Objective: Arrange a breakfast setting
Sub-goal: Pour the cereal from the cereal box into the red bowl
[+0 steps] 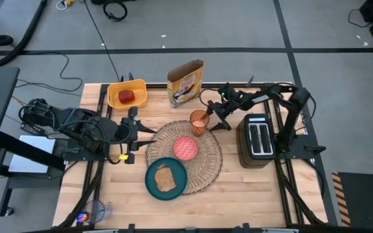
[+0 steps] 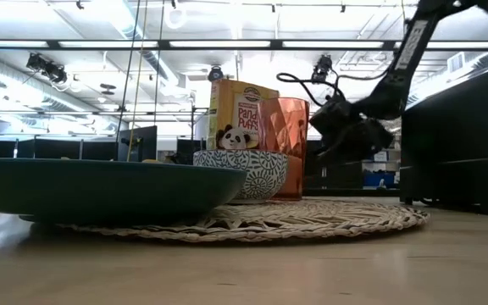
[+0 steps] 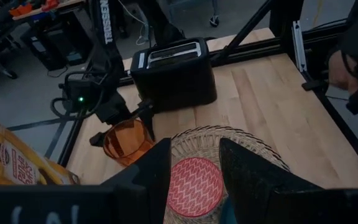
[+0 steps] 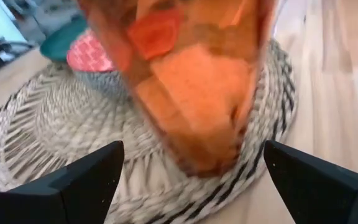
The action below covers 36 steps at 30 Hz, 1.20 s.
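The right gripper [image 1: 211, 120] is wide open and holds nothing. Its two fingers [image 4: 79, 183] stand well apart, one on each side of the cup [image 1: 199, 122], not touching it. The cup stands on the edge of the mat [image 1: 209, 165], on the side nearest the toaster [image 1: 258, 139]. The left gripper [image 1: 149, 135] is open too, at the mat's other side, away from the toaster. The bowl [image 1: 186, 148] sits in the middle of the mat. The plate [image 1: 166, 178] lies partly on the mat. In the low view the cup is partly hidden behind the bowl.
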{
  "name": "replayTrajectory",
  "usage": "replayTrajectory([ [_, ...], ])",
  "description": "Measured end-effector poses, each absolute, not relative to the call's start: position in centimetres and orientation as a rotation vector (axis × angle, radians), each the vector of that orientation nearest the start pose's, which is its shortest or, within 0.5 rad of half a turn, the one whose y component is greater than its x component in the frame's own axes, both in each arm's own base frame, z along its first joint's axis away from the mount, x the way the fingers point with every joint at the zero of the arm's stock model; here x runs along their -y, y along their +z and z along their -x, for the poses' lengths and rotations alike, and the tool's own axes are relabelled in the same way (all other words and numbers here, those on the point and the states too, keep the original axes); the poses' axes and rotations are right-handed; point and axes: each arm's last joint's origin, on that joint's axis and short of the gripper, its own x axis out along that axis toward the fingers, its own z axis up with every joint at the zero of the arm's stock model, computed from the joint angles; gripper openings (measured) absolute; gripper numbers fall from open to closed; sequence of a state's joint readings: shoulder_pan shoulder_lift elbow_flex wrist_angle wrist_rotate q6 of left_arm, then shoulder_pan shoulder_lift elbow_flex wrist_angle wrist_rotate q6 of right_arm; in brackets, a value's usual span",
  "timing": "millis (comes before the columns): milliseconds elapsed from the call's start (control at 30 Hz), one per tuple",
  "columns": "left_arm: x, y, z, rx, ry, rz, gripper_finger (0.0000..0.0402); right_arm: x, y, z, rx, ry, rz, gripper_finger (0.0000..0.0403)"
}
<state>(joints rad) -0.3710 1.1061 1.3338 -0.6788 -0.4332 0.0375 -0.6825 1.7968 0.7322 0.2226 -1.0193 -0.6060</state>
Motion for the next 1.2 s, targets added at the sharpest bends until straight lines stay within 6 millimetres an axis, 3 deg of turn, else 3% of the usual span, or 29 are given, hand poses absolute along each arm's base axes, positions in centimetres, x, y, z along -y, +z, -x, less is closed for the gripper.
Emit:
replayTrajectory([
  [167, 5.8, 41.2, -20.3, -0.428, 0.085, -0.218, 0.0144, 16.2, 13.4, -24.6, -0.553, 0.389, -0.011, 0.0386],
  [400, 3.2, 40.9, -20.8, -0.468, 0.211, -0.205, 0.0144, 13.9, 17.7, -23.3, -0.718, 0.182, 0.029, 0.0376],
  [667, -0.3, 41.0, -21.1, -0.468, 0.375, -0.142, 0.015, 10.4, 23.7, -21.1, -0.635, 0.015, 0.042, 0.0374],
  [833, -2.2, 41.0, -21.0, -0.468, 0.438, -0.076, 0.0198, 8.3, 27.4, -20.1, -0.448, -0.054, 0.037, 0.0375],
  [967, -3.5, 40.8, -21.3, -0.475, 0.498, -0.046, 0.0263, 6.4, 29.4, -18.9, -0.335, 0.014, -0.02, 0.0382],
  [1067, -4.7, 40.1, -22.2, -0.514, 0.543, -0.038, 0.0307, 4.6, 30.3, -18.4, -0.286, 0.131, -0.05, 0.0385],
  [1200, -6.9, 38.6, -23.8, -0.578, 0.606, -0.023, 0.033, 2.3, 30.4, -18.6, -0.286, 0.225, -0.058, 0.0381],
])
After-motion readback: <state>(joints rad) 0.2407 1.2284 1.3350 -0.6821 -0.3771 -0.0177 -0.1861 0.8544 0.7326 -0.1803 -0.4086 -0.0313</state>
